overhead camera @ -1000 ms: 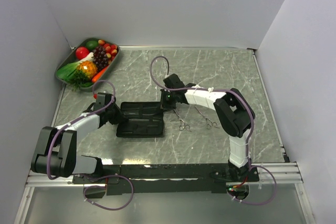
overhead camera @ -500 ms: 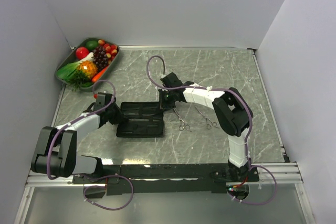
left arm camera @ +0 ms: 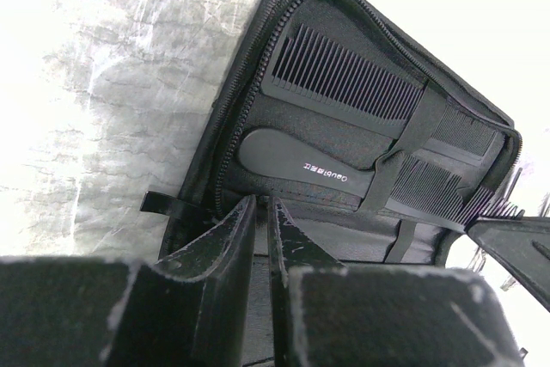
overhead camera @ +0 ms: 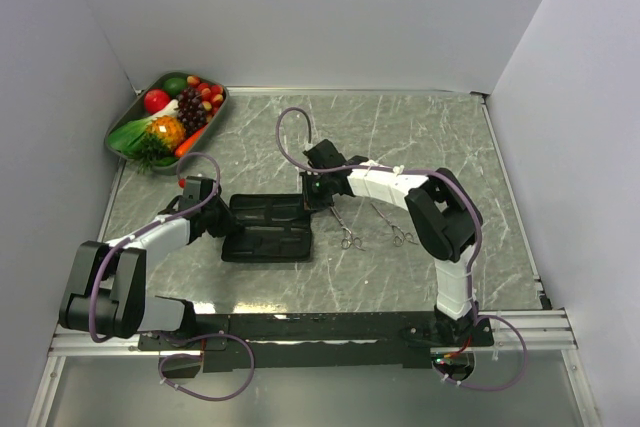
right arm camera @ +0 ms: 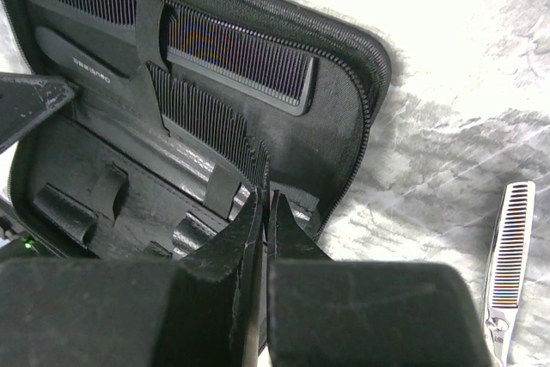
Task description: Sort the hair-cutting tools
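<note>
The black pouch [overhead camera: 265,229] lies open on the table. Two black combs sit under its elastic straps: an upper comb [left arm camera: 344,83] and a lower comb with a handle [left arm camera: 305,162]. My left gripper [overhead camera: 224,221] is at the pouch's left edge, its jaws shut on the pouch rim [left arm camera: 225,180]. My right gripper [overhead camera: 314,192] is at the pouch's right end, shut on the toothed tip of the lower comb [right arm camera: 219,126]. The upper comb [right arm camera: 236,49] lies behind it. Two silver scissors [overhead camera: 347,233] [overhead camera: 400,231] lie on the table right of the pouch. One blade [right arm camera: 507,242] shows in the right wrist view.
A metal tray of toy fruit and vegetables [overhead camera: 168,112] stands at the back left corner. White walls close in the table on three sides. The right arm [overhead camera: 440,212] reaches across above the scissors.
My right gripper has shifted slightly left onto the pouch's right end, and its cable loop moved with it. The left arm, pouch and scissors have not moved.
</note>
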Robot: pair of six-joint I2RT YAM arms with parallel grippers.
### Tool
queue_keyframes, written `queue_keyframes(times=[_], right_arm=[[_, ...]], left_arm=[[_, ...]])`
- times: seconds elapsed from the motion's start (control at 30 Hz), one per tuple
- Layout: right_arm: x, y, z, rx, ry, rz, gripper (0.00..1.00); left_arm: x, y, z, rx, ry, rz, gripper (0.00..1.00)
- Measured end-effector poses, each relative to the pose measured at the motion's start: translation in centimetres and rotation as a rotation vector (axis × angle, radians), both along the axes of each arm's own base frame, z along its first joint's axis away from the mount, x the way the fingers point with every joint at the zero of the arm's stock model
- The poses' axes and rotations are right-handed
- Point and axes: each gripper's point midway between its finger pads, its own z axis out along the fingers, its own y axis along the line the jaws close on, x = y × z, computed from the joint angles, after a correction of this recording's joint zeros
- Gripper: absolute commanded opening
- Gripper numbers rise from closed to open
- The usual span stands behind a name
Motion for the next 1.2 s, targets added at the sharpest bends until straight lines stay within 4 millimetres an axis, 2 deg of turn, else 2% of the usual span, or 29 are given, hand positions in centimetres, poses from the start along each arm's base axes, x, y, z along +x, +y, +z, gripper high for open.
queue_keyframes(times=[0.4,1.2], right_arm=[[-0.74,-0.16,0.44,-0.017,-0.013,0.026,0.00],[-0.99,-0.09,0.68,-0.036,-0.035,0.084,0.00]], left_arm=[[-0.06,0.07,0.08,0.003,-0.007,0.005,0.18],[-0.50,0.59,0.44,0.020,-0.033,0.020,0.18]])
